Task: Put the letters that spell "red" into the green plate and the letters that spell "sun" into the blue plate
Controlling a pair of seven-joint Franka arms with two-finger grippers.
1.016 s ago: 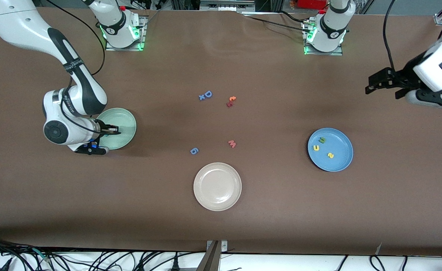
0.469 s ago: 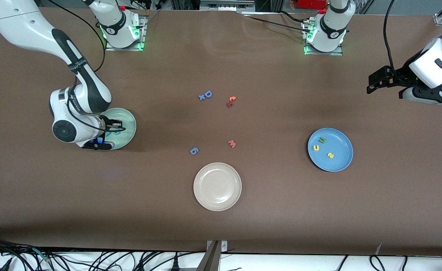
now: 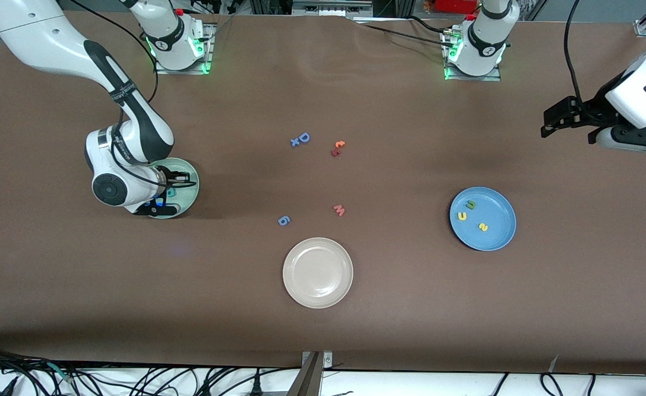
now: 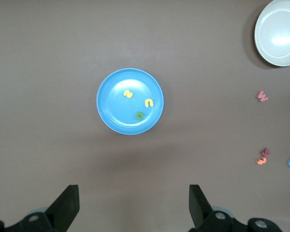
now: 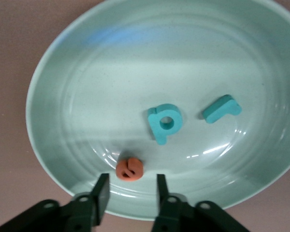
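Note:
The green plate (image 3: 190,192) (image 5: 63,72) lies at the right arm's end of the table. In it lie the letters of "red": a teal "d" (image 5: 163,123), a teal "r" (image 5: 221,108) and an orange "e" (image 5: 130,169). My right gripper (image 3: 186,179) (image 5: 129,193) hangs low over this plate, open, with the "e" lying free just off its fingertips. The blue plate (image 3: 499,234) (image 4: 113,113) holds the letters of "sun": a yellow "s" (image 3: 483,226) (image 4: 128,94), a yellow "u" (image 3: 461,216) (image 4: 149,102) and an olive "n" (image 3: 470,204) (image 4: 139,115). My left gripper (image 3: 548,124) (image 4: 133,203) waits open, high over the left arm's end of the table.
A cream-white plate (image 3: 317,272) lies near the front camera at mid-table. Loose pieces lie between the plates: a blue "6" (image 3: 283,220), a pink "w" (image 3: 339,210), a red and orange pair (image 3: 337,148) and a blue "D" (image 3: 303,137).
My right gripper has slid across the green plate toward the table's middle and its jaws have parted. The left arm has shifted only slightly.

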